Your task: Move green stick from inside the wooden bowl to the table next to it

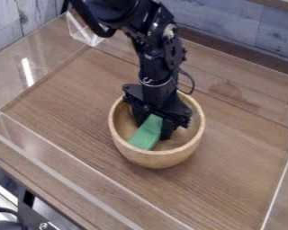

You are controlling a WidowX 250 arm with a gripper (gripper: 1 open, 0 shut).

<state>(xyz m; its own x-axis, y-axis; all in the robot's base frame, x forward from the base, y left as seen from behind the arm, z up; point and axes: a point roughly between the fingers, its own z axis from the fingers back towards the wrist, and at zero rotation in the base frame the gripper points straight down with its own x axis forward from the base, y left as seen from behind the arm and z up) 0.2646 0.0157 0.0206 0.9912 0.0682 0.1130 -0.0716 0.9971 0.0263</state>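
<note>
The wooden bowl [158, 151] sits right of centre on the dark brown table [62, 108]. Inside it lies the green stick [148, 134], slanting from upper right down to lower left. My black gripper [158, 121] reaches straight down into the bowl and is shut on the upper end of the green stick. The stick's lower end shows below the fingers, over the bowl's pale inside. The fingertips themselves are partly hidden by the green stick.
Clear acrylic walls [39, 54] edge the table on the left, front and right. The black arm [129, 22] comes in from the top of the view. Bare tabletop [243, 171] lies on both sides of the bowl.
</note>
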